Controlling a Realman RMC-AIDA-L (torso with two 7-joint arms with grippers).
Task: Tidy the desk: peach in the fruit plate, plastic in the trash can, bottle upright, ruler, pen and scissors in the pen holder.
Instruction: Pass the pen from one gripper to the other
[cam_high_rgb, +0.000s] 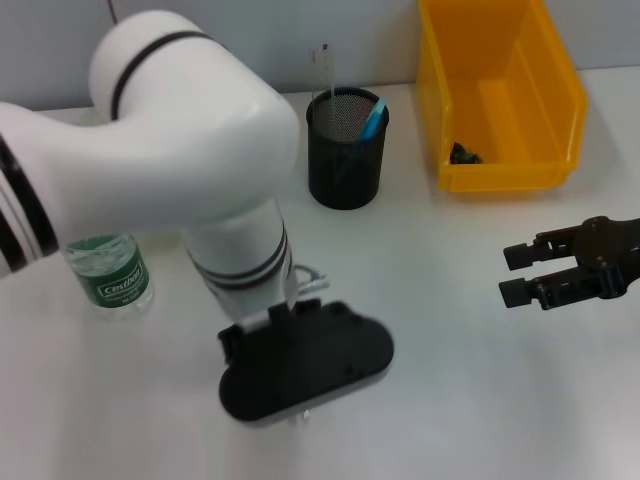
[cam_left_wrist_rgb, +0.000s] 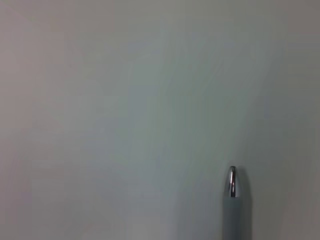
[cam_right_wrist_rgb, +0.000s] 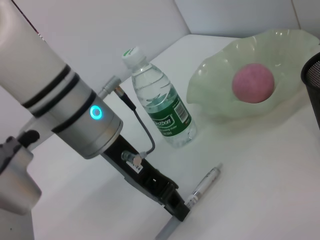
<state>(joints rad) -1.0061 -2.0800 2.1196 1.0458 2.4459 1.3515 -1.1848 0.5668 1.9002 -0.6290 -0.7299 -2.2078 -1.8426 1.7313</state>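
Silver pen (cam_right_wrist_rgb: 207, 182), slim, rigid and likely slick, is just above the desk (cam_high_rgb: 450, 380) at the left gripper (cam_right_wrist_rgb: 177, 212), whose fingers' spacing I cannot tell. Right gripper (cam_high_rgb: 512, 274) hovers spread and empty at three o'clock, with the pen holder (cam_high_rgb: 346, 150) at twelve.

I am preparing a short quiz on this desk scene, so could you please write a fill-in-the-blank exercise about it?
1. The round pink peach lies in the pale green wavy-rimmed ____.
2. The clear plastic water bottle with the green label stands ____.
3. The silver pen is just above the white ____, by the left tool.
4. The blue-handled scissors stand in the black mesh ____.

Missing words: plate; upright; table; cup
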